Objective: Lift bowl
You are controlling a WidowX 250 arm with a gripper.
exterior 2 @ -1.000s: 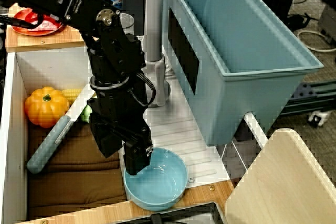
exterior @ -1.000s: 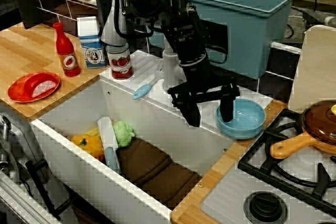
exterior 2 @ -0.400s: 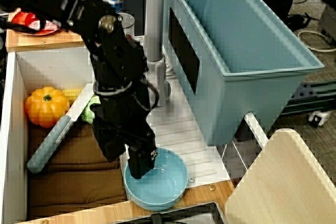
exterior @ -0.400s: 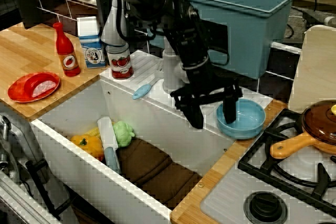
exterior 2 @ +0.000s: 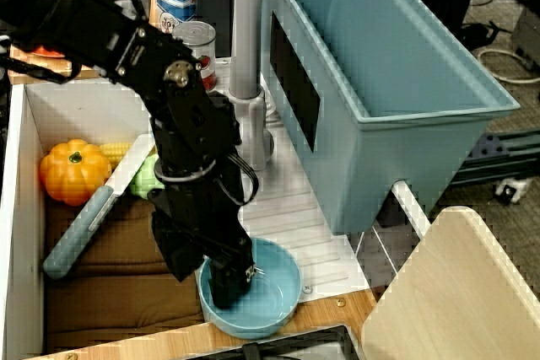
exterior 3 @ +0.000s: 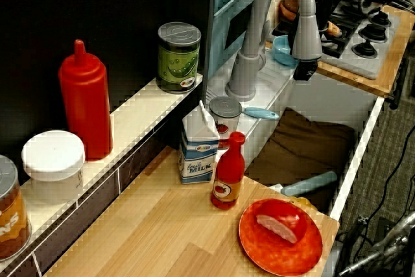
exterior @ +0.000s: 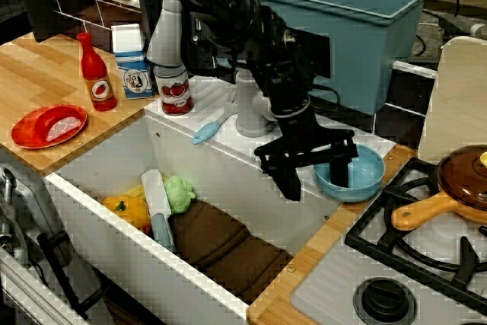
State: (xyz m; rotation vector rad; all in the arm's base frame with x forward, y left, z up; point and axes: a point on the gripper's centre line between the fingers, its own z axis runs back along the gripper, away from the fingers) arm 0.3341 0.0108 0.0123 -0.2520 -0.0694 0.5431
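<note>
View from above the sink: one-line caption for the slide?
Open pincer straddles the near rim of the light-blue bowl on the drainboard, one finger inside, one outside.

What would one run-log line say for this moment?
gripper: open, straddling rim | bowl: on counter, not lifted | one finger inside bowl

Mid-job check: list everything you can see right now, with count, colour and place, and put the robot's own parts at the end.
bowl: 1, light blue, counter between sink and stove
tub: 1, blue, behind faucet
faucet: 1, grey, behind sink
sink: 1, white
pumpkin: 1, orange, in sink
plate: 1, red, wooden counter
ketchup bottle: 1, red, by plate
milk carton: 1, white-blue
tomato can: 1
pan: 1, brown lid, stove
gripper: 1, black, open, one finger inside bowl, one outside
</note>
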